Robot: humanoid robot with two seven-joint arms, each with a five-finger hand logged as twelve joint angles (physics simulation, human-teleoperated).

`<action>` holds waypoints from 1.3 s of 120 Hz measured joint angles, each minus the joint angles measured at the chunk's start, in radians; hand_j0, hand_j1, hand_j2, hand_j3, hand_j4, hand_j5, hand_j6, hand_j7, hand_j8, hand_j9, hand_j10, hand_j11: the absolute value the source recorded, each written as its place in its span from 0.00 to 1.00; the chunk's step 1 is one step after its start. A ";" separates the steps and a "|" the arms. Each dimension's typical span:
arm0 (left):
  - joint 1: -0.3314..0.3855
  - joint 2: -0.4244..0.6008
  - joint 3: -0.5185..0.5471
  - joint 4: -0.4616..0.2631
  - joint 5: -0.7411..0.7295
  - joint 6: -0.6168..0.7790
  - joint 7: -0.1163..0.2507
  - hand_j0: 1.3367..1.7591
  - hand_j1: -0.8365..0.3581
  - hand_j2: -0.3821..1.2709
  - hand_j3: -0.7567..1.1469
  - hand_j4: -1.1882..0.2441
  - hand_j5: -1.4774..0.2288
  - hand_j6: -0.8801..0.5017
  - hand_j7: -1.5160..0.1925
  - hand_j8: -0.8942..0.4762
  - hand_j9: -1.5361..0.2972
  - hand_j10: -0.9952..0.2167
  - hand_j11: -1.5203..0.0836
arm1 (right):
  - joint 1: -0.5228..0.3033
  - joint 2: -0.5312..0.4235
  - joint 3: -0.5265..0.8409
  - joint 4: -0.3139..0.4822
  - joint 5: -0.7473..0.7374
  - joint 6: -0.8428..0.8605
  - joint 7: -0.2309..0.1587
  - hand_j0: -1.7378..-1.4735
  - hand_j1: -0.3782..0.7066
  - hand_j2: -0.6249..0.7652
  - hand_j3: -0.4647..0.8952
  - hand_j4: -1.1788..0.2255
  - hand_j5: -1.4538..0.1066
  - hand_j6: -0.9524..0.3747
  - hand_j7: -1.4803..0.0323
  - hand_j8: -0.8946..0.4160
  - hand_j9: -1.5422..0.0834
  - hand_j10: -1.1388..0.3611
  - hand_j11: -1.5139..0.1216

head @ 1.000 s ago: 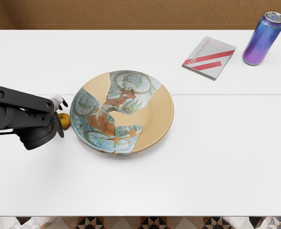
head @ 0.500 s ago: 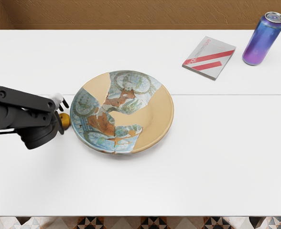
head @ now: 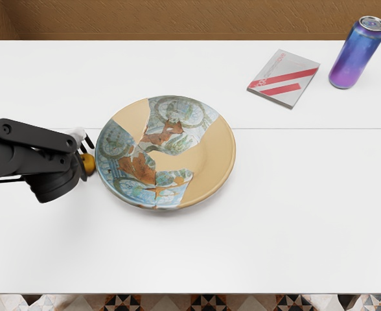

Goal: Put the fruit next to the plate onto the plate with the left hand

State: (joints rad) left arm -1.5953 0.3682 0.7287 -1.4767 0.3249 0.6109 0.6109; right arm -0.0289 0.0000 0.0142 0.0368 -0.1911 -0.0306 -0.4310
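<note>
Table: white (head: pixel 275 220), wide, seen at a slant.
Plate: painted and tan (head: pixel 219 155), sat left of centre.
Fruit: small, orange (head: pixel 89 164), just beside the plate's left rim.
Booklet: grey with red stripes (head: pixel 283 78), lay flat far right.
Can: purple-blue (head: pixel 357 53), stood near the booklet.

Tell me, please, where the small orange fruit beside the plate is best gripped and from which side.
Probably across its round body, coming from above and from the side away from the plate. The fruit is small and lies close against the raised rim of the plate, so there is little room on that side. The left hand sits at the free side, partly covering it.
</note>
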 joint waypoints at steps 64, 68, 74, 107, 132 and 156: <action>0.003 -0.017 0.000 0.010 0.000 0.000 0.000 0.76 0.52 0.29 0.40 0.49 0.50 0.29 0.52 0.30 0.50 0.43 0.56 | 0.000 0.000 0.000 0.000 0.000 0.000 0.000 0.30 0.03 0.45 0.34 0.84 0.93 0.72 0.98 0.68 0.95 0.76 0.93; 0.007 -0.017 0.000 0.012 0.000 0.000 0.000 0.76 0.52 0.29 0.40 0.49 0.50 0.29 0.52 0.30 0.50 0.42 0.56 | 0.000 0.000 0.000 0.000 0.000 0.000 0.000 0.30 0.03 0.45 0.34 0.84 0.93 0.72 0.98 0.68 0.95 0.76 0.93; 0.012 -0.018 0.000 0.016 0.000 0.000 0.000 0.76 0.51 0.29 0.40 0.49 0.50 0.29 0.52 0.30 0.49 0.42 0.56 | 0.000 0.000 0.000 0.000 0.000 0.000 0.000 0.30 0.03 0.45 0.34 0.84 0.93 0.72 0.98 0.68 0.95 0.76 0.93; 0.015 -0.021 0.000 0.029 0.000 0.000 0.000 0.76 0.51 0.29 0.40 0.48 0.48 0.27 0.50 0.29 0.48 0.41 0.54 | 0.000 0.000 0.000 0.000 0.000 0.000 0.000 0.30 0.03 0.45 0.34 0.84 0.93 0.72 0.98 0.68 0.95 0.76 0.93; 0.015 -0.023 0.001 0.034 -0.001 0.000 0.000 0.76 0.48 0.34 0.40 0.45 0.44 0.28 0.47 0.28 0.45 0.37 0.50 | 0.000 0.000 0.000 0.000 0.000 0.000 0.000 0.30 0.03 0.45 0.34 0.84 0.93 0.72 0.98 0.68 0.95 0.76 0.93; 0.029 -0.023 0.002 0.042 0.009 -0.001 -0.001 0.74 0.52 0.27 0.40 0.41 0.42 0.29 0.43 0.30 0.40 0.35 0.45 | 0.000 0.000 0.000 0.000 0.000 0.000 0.000 0.30 0.03 0.45 0.34 0.84 0.93 0.72 0.98 0.68 0.95 0.76 0.93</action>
State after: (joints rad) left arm -1.5663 0.3452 0.7308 -1.4345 0.3340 0.6100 0.6097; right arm -0.0286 0.0000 0.0146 0.0369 -0.1912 -0.0307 -0.4310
